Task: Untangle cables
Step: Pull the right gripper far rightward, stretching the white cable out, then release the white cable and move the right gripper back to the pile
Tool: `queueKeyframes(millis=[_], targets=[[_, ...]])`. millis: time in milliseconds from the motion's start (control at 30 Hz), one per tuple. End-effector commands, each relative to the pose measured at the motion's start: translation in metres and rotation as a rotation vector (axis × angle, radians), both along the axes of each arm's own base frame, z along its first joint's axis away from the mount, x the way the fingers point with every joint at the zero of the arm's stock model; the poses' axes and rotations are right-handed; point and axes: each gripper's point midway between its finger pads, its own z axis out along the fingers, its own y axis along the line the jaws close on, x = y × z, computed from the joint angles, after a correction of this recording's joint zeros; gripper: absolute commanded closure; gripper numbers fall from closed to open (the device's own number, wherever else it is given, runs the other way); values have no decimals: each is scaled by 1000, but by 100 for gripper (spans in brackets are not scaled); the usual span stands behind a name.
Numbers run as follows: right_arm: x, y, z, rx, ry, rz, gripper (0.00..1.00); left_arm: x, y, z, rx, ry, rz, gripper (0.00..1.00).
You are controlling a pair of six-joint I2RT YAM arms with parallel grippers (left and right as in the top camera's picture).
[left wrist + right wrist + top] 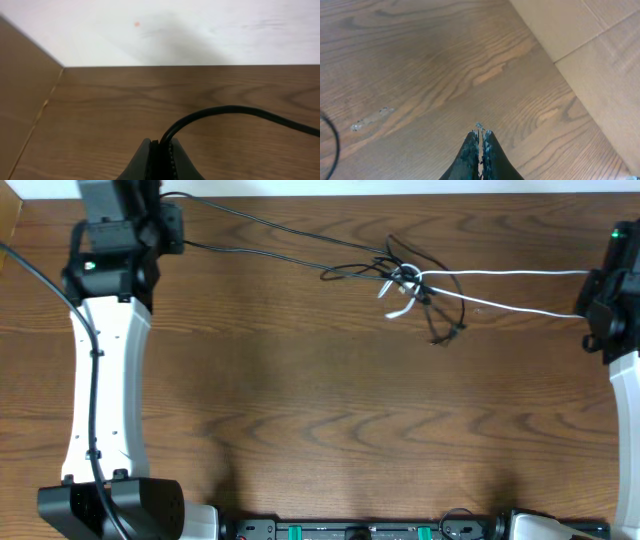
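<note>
Shows cables (408, 280) knotted at table's (300, 410) far middle, strands stretched apart. Has black cable (225, 108) pinched in left gripper's (159, 143) closed jaws, white cable (520, 273) reaching right gripper (480, 133), jaws closed, apparently on it. Leaves most untangling to do.

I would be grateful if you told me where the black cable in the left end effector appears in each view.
Overhead: the black cable runs from the left end effector, top left, to the tangle at top centre.
Left wrist: it rises from the shut fingers at bottom centre, arcing to the right edge.
Right wrist: a black arc at the left edge, perhaps it.
Shared landmark: the wooden table.
</note>
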Motion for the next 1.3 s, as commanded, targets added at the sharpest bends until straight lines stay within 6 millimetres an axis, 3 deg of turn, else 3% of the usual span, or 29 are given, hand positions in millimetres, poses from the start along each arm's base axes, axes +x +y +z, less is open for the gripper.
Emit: queueKeyframes(millis=[0,333,600,867,1100,1267], targets=[[-18,-24,19,-9,-64,-94,99,-13,46,15,1,-43,137,92],[-44,-52,35,-4,-122,-185,99,-33,113,16,-29,-60,297,93],[-38,-45,32,42,-131,-144,99,-30,104,13,-130,-69,225,93],[-22,-22,23,128,-133,-35,99,-16,52,10,-159,-49,94,93],[1,16,11,140,-86,87,99,-4,-28,8,-163,-28,-78,92],[21,51,-9,153,-21,187,96,-4,-86,7,-165,-11,-200,92]])
